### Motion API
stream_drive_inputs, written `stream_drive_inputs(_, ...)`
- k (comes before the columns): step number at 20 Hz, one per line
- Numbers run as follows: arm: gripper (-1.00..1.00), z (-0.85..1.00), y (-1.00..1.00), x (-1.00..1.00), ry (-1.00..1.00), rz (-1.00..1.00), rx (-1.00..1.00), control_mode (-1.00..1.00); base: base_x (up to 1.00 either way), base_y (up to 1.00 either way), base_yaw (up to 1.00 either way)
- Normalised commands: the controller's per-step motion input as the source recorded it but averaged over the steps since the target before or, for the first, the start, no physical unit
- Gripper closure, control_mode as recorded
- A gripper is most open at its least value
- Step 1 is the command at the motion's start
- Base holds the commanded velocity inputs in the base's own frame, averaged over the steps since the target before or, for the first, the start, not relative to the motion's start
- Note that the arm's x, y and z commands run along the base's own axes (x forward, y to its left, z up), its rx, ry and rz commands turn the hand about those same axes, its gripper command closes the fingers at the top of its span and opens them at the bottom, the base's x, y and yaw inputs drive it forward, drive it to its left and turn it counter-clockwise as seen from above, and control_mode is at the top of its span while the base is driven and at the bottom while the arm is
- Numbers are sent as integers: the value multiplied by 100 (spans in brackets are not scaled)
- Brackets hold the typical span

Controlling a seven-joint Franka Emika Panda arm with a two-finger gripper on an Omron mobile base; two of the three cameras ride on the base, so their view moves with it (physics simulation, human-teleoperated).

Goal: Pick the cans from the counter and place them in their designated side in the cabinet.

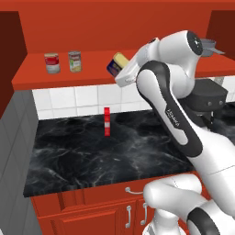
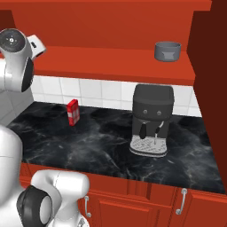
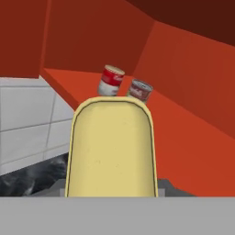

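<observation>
Gripper: closed on the rectangular tin, held up at shelf height, above the shelf's front part.
Tin's lie: tilted, pale yellow face up and rightward; in the hand view its long axis runs straight away from the hand.
Counter: below, carrying the thin red-and-white box.
Cabinet shelf: round yellow-green can upright, just beside the red-and-white can.

Hand view: pale yellow tin face close up, cabinet behind.
The rectangular tin stood at the bottom centre, apparently held. Past it, on the red cabinet shelf, stood a red-and-white can and a second round can, near each other, both looking tilted. White tiles lay left.
</observation>
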Motion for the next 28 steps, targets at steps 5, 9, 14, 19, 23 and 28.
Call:
stream_drive_inputs(5, 100, -2, 3, 23, 0, 0, 0, -100, 0, 0, 0)
stream_drive_inputs(9, 100, -6, 6, 23, 0, 0, 0, -100, 0, 0, 0)
stream_drive_inputs(14, 100, -6, 8, 22, 0, 0, 0, -100, 0, 0, 0)
stream_drive_inputs(19, 100, -7, 11, 24, 0, 0, 0, -100, 0, 0, 0)
stream_drive_inputs(23, 100, -6, 13, 23, 0, 0, -1, -100, 0, 0, 0)
stream_drive_inputs(28, 100, -7, 10, 22, 0, 0, -1, -100, 0, 0, 0)
